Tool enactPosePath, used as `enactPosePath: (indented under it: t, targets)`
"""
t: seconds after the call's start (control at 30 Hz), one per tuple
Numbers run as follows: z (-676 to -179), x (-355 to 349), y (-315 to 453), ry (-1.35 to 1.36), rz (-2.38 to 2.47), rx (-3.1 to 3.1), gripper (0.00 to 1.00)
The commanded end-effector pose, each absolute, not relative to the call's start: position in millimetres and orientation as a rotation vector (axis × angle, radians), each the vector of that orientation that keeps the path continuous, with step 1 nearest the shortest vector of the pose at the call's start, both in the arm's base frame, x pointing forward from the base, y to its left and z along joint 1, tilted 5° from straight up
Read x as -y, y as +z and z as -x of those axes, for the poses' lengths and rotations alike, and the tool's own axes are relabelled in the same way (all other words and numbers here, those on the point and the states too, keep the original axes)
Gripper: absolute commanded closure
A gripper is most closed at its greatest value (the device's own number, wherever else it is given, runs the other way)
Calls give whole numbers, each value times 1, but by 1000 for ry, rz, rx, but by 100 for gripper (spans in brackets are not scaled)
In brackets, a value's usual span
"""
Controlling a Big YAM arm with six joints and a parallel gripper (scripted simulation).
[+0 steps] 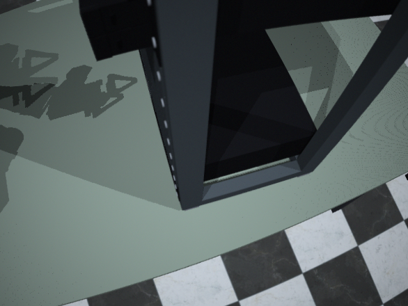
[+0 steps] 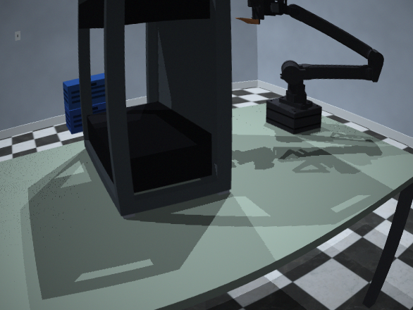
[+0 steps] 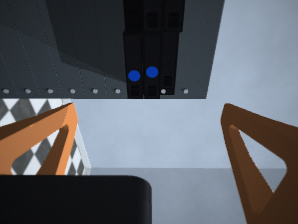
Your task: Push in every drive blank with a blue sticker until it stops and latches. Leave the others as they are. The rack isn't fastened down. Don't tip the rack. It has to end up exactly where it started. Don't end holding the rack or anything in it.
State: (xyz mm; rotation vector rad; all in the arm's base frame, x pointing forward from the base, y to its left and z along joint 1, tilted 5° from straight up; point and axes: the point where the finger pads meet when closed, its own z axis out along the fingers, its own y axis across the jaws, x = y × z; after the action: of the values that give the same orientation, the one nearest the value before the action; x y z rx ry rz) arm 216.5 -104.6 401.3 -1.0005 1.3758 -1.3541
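Note:
A tall dark rack [image 2: 155,102] stands on the green table; it also shows in the top view [image 1: 195,104]. In the wrist view three narrow dark drive blanks sit side by side in the rack's front. The left blank [image 3: 133,75] and the middle blank [image 3: 152,72] each carry a blue sticker. The right blank [image 3: 170,60] shows no sticker. My gripper [image 3: 149,111] is open and empty, its orange fingers wide apart, some way off the rack front. In the exterior view it is [image 2: 248,20] high up, beside the rack's upper right.
The arm's base [image 2: 294,114] stands on the table at the back right. Blue crates [image 2: 79,102] sit on the floor behind the rack. The table's curved edge runs along the front, with checkered floor below.

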Motion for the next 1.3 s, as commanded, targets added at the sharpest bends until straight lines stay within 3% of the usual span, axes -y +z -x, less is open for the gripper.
enactPosePath:
  t: [0.0, 0.63, 1.27]
  targets:
    - [-216, 100, 417, -1386, 1012, -1335, 0]
    - [-239, 88, 448, -1413, 993, -1296, 0]
    - [-327, 60, 468, -1395, 960, -1300, 0]
